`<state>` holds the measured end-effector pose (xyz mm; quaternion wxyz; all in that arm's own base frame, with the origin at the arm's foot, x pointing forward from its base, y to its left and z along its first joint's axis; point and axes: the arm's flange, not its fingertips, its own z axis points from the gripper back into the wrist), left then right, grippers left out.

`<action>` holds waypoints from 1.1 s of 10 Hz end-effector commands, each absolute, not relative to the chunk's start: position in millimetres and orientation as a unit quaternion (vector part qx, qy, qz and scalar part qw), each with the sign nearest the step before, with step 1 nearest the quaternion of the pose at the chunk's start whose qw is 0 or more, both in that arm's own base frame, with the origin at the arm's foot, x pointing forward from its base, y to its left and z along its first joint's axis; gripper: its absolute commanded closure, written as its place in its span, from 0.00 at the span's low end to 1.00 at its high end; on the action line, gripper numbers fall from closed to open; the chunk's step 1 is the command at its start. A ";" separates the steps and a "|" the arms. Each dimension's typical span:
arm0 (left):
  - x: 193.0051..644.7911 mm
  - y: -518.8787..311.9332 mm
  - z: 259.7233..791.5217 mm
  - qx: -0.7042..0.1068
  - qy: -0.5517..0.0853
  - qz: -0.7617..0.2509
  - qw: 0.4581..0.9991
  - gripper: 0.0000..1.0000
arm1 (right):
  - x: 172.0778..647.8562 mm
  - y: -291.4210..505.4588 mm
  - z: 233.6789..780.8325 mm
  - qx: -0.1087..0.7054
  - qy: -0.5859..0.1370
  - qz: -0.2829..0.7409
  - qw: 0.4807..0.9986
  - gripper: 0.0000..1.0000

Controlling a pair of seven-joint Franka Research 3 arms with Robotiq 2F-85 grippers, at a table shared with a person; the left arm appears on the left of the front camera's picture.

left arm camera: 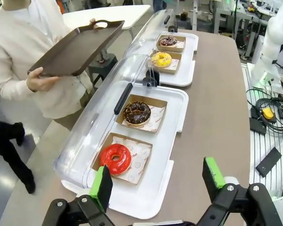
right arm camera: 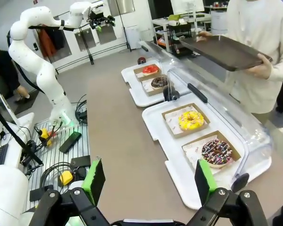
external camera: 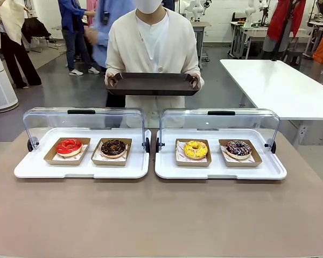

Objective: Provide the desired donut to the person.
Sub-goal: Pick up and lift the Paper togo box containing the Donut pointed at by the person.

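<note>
Person in a cream-white cardigan and white mask is standing at the far side of the brown tabletop. They are holding a dark brown rectangular serving tray level, one hand at each short end.

Left white plastic display tray and right white plastic display tray are sitting side by side on the tabletop, almost touching in the middle. Left clear domed lid and right clear domed lid are both standing swung back, open.

Four donuts are each sitting in their own brown cardboard boat. Red-glazed ring donut and dark chocolate donut are lying on the left tray. Yellow-iced donut and chocolate donut with coloured sprinkles are lying on the right tray. Cannot tell which one is the wanted one.

Left end effector is hovering over the tabletop near the red-donut end of the left tray, with its green-padded fingers spread wide and gripping nothing. Right end effector is hovering on the robot's side of the right tray, nearest the sprinkled donut, also spread wide and gripping nothing. Both are well apart from the donuts.
</note>
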<state>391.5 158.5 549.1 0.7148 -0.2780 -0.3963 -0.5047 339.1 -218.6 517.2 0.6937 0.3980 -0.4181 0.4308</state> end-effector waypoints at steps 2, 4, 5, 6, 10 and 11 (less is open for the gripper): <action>391.5 158.5 549.1 -0.278 -0.396 -0.505 0.715 0.00 | 340.4 -198.5 514.1 0.394 -0.401 0.441 0.700 0.00; 391.5 158.5 549.1 -0.278 -0.396 -0.505 0.715 0.00 | 338.7 -218.5 516.5 0.398 -0.417 0.430 0.695 0.00; 391.5 158.5 549.1 -0.278 -0.396 -0.505 0.715 0.00 | 338.7 -218.5 516.5 0.398 -0.417 0.430 0.695 0.00; 391.5 158.5 549.1 -0.278 -0.396 -0.505 0.715 0.00 | 338.7 -218.5 516.5 0.398 -0.417 0.430 0.695 0.00; 391.5 158.5 549.1 -0.278 -0.396 -0.505 0.715 0.00 | 338.7 -218.5 516.5 0.398 -0.417 0.430 0.695 0.00; 391.5 158.5 549.1 -0.278 -0.396 -0.505 0.715 0.00 | 338.7 -218.5 516.5 0.398 -0.417 0.430 0.695 0.00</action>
